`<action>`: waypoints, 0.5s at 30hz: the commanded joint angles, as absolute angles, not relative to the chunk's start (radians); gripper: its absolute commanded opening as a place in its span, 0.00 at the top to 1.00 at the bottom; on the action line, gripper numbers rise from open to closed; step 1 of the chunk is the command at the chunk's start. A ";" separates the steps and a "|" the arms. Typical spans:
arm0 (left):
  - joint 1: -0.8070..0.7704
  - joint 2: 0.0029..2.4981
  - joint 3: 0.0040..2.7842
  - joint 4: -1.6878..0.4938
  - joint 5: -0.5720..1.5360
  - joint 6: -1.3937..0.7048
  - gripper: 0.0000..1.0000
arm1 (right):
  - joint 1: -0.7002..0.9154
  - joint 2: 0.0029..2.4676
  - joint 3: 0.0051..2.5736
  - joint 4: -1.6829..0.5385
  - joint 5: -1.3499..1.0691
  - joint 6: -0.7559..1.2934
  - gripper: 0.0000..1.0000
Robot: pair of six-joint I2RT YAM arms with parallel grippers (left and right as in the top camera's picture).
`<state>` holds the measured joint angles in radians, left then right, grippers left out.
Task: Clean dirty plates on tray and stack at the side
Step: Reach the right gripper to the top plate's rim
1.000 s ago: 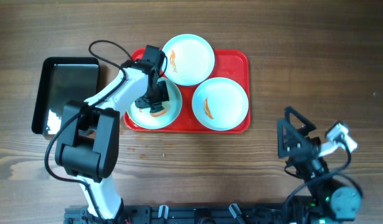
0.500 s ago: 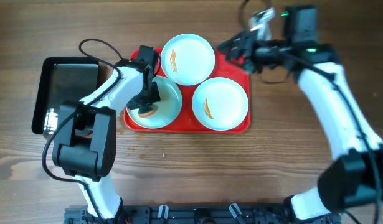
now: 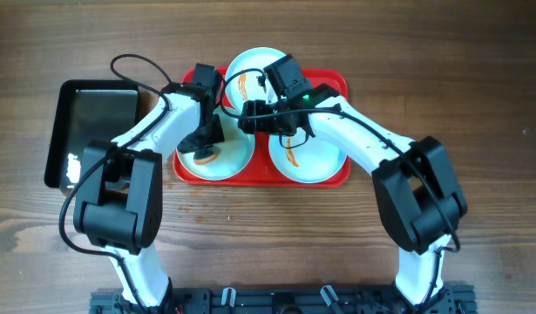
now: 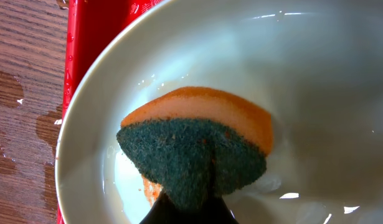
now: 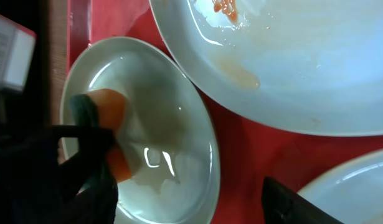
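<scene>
Three pale plates sit on the red tray (image 3: 333, 83). My left gripper (image 3: 205, 144) is shut on an orange sponge with a green scouring face (image 4: 197, 140) and presses it into the wet left plate (image 3: 233, 161), where a small orange trace (image 4: 151, 186) shows. My right gripper (image 3: 248, 118) is open, still above the left plate's (image 5: 160, 106) right rim. The back plate (image 3: 263, 65) and the right plate (image 3: 320, 157) each carry an orange smear and are partly covered by my right arm.
A glossy black tray (image 3: 93, 131) lies on the wooden table left of the red tray. Water drops wet the wood (image 4: 17, 99) beside the red tray's left rim (image 4: 91, 37). Both arms cross over the red tray.
My right arm has swung in from the table's right side to over the tray, its gripper now at the left plate's rim. My left gripper has stayed in the left plate with the sponge.
</scene>
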<state>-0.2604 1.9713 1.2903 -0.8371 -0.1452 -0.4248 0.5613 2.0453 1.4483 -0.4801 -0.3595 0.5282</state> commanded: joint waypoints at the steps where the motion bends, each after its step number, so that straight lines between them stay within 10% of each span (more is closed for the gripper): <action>1: -0.249 1.992 1.275 -0.839 -0.147 -0.427 0.96 | 0.561 2.072 1.457 -0.471 -0.330 0.488 0.43; 8: -0.249 1.992 1.275 -0.839 -0.147 -0.427 0.96 | 0.609 2.155 1.457 -0.434 -0.297 0.535 0.50; 15: -0.249 1.992 1.275 -0.818 -0.081 -0.426 0.96 | 0.626 2.157 1.448 -0.489 -0.194 0.632 0.88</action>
